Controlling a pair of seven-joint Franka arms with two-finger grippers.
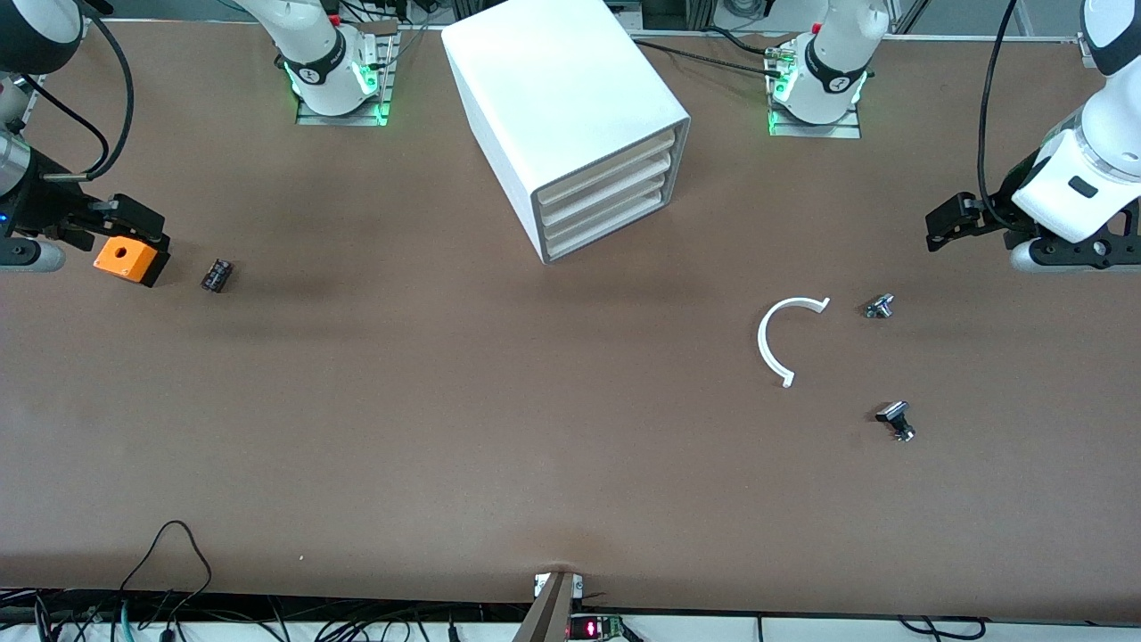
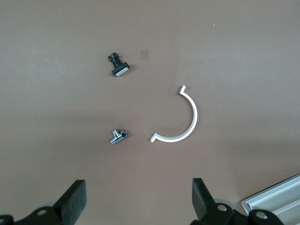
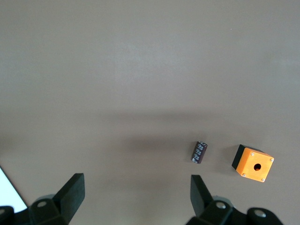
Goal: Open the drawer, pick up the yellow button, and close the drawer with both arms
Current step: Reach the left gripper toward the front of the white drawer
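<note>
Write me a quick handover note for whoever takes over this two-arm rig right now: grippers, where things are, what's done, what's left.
Left gripper: open, empty, hanging over the table at the left arm's end.
Right gripper: open, empty, over the table at the right arm's end, close to the orange cube.
Cabinet: between the two bases, all four trays pushed in; the top drawer is shut.
Button: not visible anywhere, presumably inside a drawer.
Also on the table: a small dark ribbed block beside the cube, a white curved piece and two small metal parts.
Done: nothing. Left: open the drawer, take the button, close the drawer.
</note>
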